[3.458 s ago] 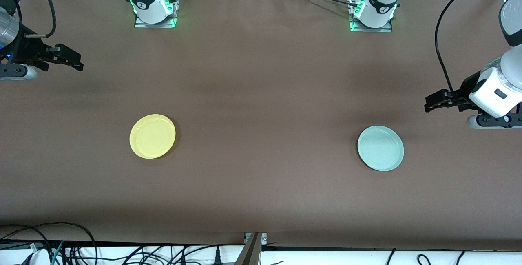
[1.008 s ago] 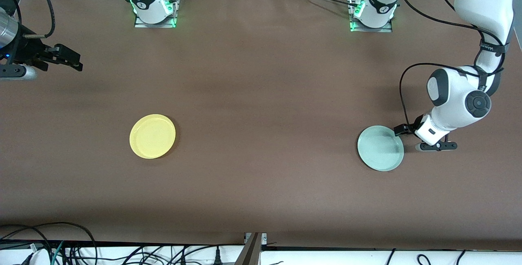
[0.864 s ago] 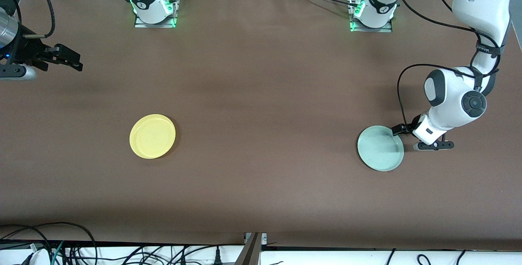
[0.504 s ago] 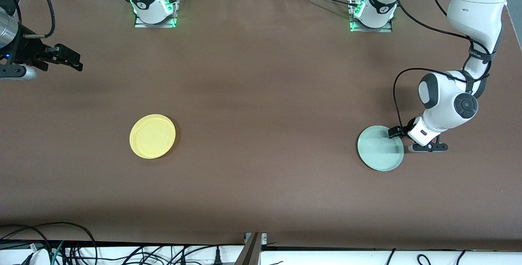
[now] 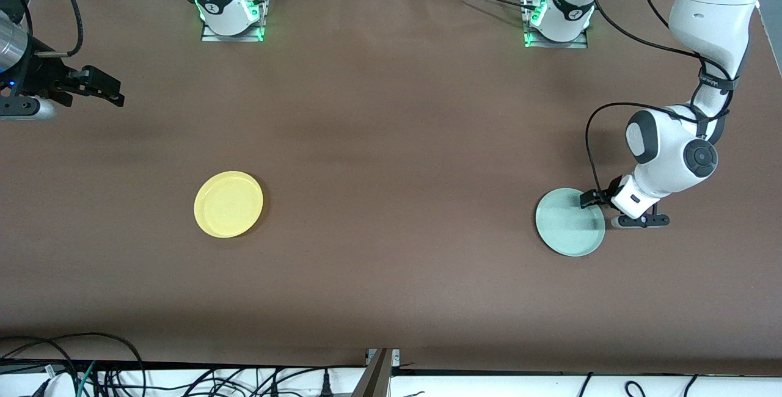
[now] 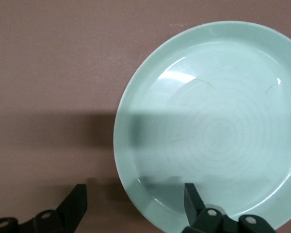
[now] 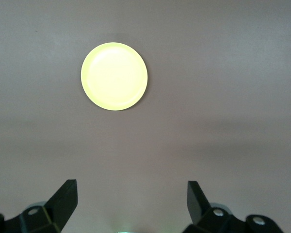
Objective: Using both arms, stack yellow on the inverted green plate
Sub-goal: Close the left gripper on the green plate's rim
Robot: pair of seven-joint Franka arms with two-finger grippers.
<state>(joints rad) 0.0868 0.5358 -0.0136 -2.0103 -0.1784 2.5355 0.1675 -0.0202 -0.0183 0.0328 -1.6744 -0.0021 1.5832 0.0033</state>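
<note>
The pale green plate lies right side up on the brown table near the left arm's end. My left gripper is open and low at the plate's rim. In the left wrist view the plate fills the right of the frame; one finger is over its inside, the other over the table, with the rim between them. The yellow plate lies right side up toward the right arm's end. My right gripper waits open, high over the table's edge at that end; its wrist view shows the yellow plate at a distance.
The two arm bases stand along the table's edge farthest from the front camera. Cables hang below the table's edge nearest the front camera. The brown table between the plates is bare.
My left arm has swung in from the table's end and come down to the green plate's rim, its fingers now straddling it. The right arm and both plates have not moved.
</note>
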